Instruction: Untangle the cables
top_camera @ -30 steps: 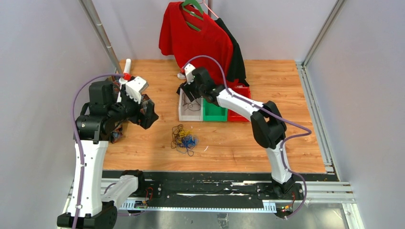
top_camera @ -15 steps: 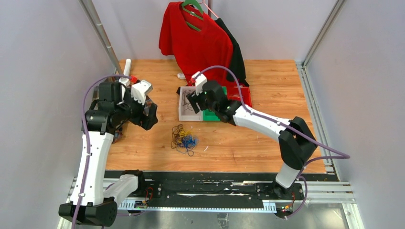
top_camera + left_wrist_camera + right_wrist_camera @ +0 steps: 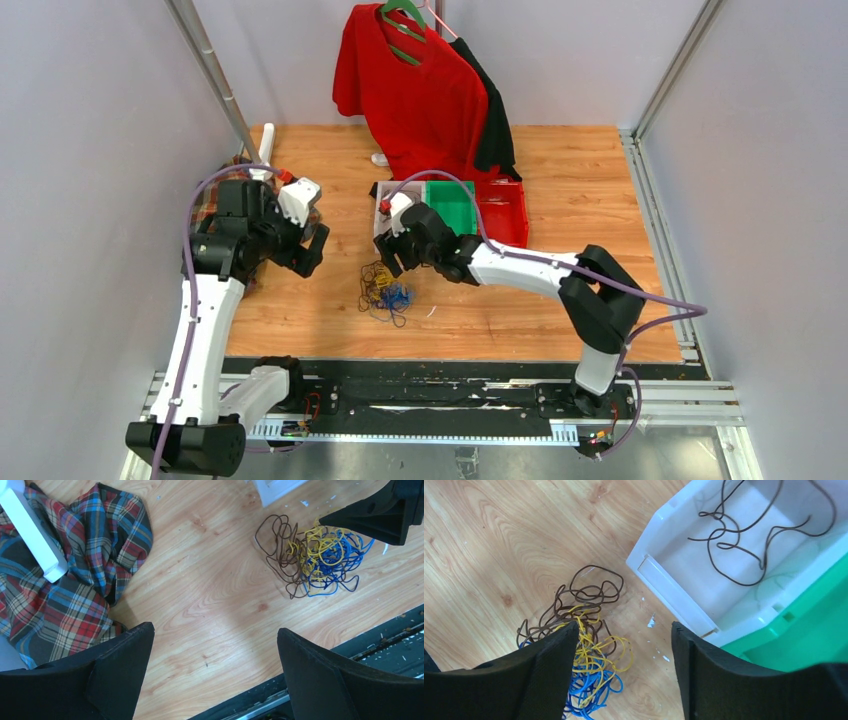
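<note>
Top external view: a tangle of thin dark, yellow and blue cables (image 3: 385, 290) lies in the near half of the wooden desk (image 3: 526, 312), just near of a white plastic bin (image 3: 378, 222). The right pincer (image 3: 393, 262) hangs over the tangle's far edge, jaws spread and empty. The left pincer (image 3: 312, 245) waits to the left, well apart, also spread and empty. A drop from here would likely bite several strands at once, and a lift could then drag the whole knot rather than free one cable.

Left wrist view: the left pincer (image 3: 214, 630) stands wide over bare wood, with the tangle (image 3: 310, 555) off to the right and a rumpled plaid cloth (image 3: 65, 580) to the left. One black finger (image 3: 380, 512) of the right pincer pokes in just beside the knot. Nothing pins the heap, so any pull may slide it across the desk. If both arms close on it, they could knock together.

Right wrist view: between the spread jaws of the right pincer (image 3: 624, 625) lie the tangle's (image 3: 584, 650) dark loops, yellow and blue knotted into them. The white bin (image 3: 674, 592), holding one loose dark cable (image 3: 744, 550), sits just on the far side, beside a green plastic bin (image 3: 809, 640). A finger landing wide could catch the bin's rim, and strands this thin may slip from a loose pinch.
</note>
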{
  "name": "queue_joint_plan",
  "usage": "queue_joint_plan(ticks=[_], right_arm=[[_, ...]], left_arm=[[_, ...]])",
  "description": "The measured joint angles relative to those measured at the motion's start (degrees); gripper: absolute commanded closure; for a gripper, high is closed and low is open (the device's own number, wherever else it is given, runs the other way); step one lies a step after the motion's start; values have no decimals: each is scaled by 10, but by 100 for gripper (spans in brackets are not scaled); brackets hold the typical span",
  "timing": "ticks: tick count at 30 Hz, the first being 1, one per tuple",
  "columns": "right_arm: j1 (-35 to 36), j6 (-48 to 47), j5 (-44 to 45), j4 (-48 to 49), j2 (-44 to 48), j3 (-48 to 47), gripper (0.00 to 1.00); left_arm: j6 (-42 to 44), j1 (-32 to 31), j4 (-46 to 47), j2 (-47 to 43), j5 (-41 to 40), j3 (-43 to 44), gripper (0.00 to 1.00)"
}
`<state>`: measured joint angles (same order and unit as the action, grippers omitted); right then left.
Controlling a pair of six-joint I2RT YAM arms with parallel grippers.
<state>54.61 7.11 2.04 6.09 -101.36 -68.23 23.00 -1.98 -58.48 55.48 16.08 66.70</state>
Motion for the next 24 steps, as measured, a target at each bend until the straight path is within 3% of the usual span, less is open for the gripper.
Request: queue_joint_plan(ticks=[4, 13, 18, 22, 24], right_arm=[[0, 9, -21, -3, -33, -10, 53], [-4, 13, -67, -12, -42, 7, 59], [-6, 10, -84, -13, -23, 51, 67], [-6, 8, -88, -17, 3, 103, 67], [-6, 8, -89, -20, 23, 126, 57]], left_arm=[[0, 0, 19, 0, -2, -15, 2], [2, 0, 45, 28, 40, -37, 2], [5, 0, 61, 36, 87, -82, 2], [4, -8, 83, 48, 109, -107, 2], [2, -19, 96, 53, 112, -115, 2]])
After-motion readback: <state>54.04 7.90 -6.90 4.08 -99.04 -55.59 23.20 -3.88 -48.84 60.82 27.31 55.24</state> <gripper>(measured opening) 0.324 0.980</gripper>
